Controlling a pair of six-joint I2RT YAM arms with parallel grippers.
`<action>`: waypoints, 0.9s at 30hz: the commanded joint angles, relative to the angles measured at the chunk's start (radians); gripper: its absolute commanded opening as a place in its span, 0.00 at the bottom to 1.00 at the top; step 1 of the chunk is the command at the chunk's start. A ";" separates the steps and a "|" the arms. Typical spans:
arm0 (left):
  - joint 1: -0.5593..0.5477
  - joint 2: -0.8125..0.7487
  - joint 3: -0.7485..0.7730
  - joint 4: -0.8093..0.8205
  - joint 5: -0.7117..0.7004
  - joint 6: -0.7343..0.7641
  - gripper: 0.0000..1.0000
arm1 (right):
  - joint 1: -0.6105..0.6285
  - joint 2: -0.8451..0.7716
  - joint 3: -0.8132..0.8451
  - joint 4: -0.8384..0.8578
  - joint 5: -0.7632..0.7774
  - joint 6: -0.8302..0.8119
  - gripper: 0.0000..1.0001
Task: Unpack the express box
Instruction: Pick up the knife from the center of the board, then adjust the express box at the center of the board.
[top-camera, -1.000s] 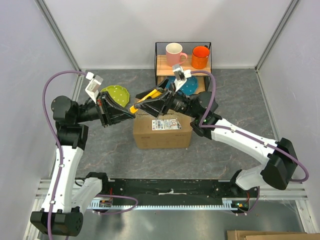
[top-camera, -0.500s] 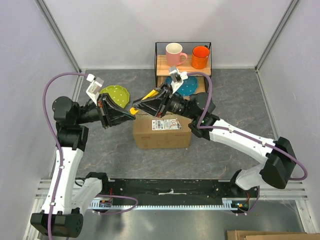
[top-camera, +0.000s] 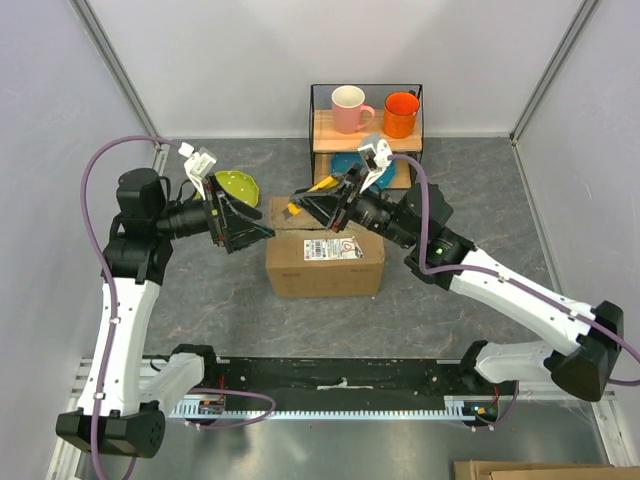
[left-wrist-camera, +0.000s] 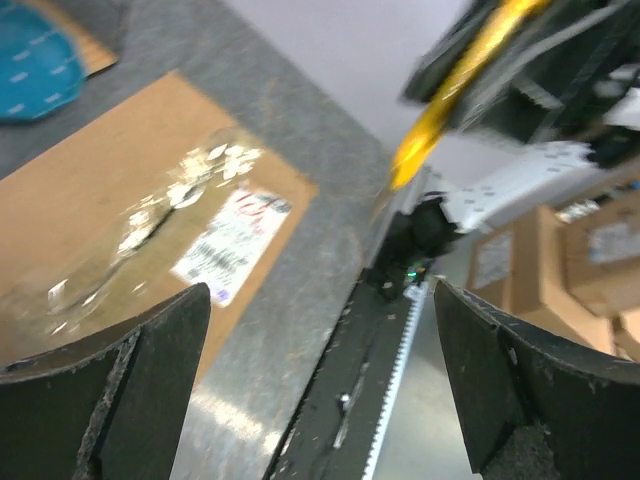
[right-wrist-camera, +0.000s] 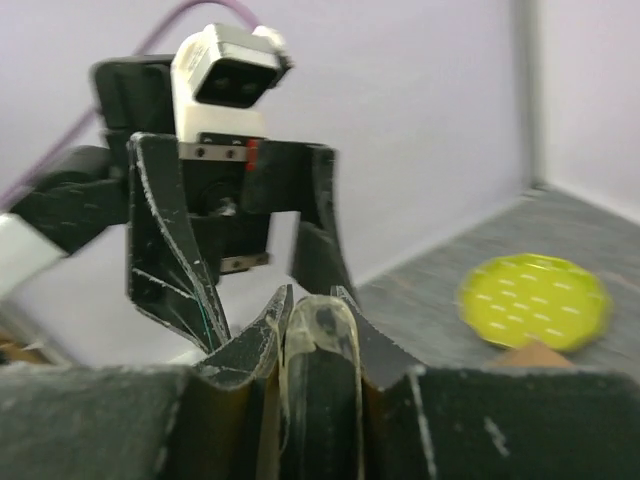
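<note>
The express box (top-camera: 325, 262) is a brown carton with a white label (top-camera: 333, 247), lying shut on the table's middle. In the left wrist view its taped top (left-wrist-camera: 100, 250) and label (left-wrist-camera: 230, 240) lie below. My right gripper (top-camera: 308, 206) hovers over the box's far edge, shut on a yellow-and-black cutter (top-camera: 322, 184). From the right wrist the cutter's dark body and clear end (right-wrist-camera: 320, 340) sit between the fingers of that gripper (right-wrist-camera: 315, 305). My left gripper (top-camera: 250, 228) is open with nothing in it, left of the cutter (left-wrist-camera: 450, 90), its jaws (left-wrist-camera: 320, 380) spread wide.
A wire shelf (top-camera: 365, 128) at the back holds a pink mug (top-camera: 348, 105) and an orange mug (top-camera: 400, 113), with a blue plate (top-camera: 350, 165) underneath. A green dotted plate (top-camera: 232, 185) lies behind the left gripper. Cardboard (top-camera: 520, 470) lies off the table, bottom right.
My left gripper opened. The right gripper closed on the cutter and carried it slightly right and back over the box.
</note>
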 joint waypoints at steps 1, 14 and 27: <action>0.001 0.029 0.020 -0.353 -0.278 0.296 0.99 | -0.002 -0.049 0.042 -0.258 0.350 -0.283 0.00; -0.168 0.051 -0.218 -0.206 -0.599 0.318 0.99 | -0.014 0.085 -0.007 -0.091 0.923 -0.573 0.00; -0.188 0.269 -0.212 -0.143 -0.470 0.480 0.99 | -0.109 0.209 0.012 -0.057 0.949 -0.622 0.00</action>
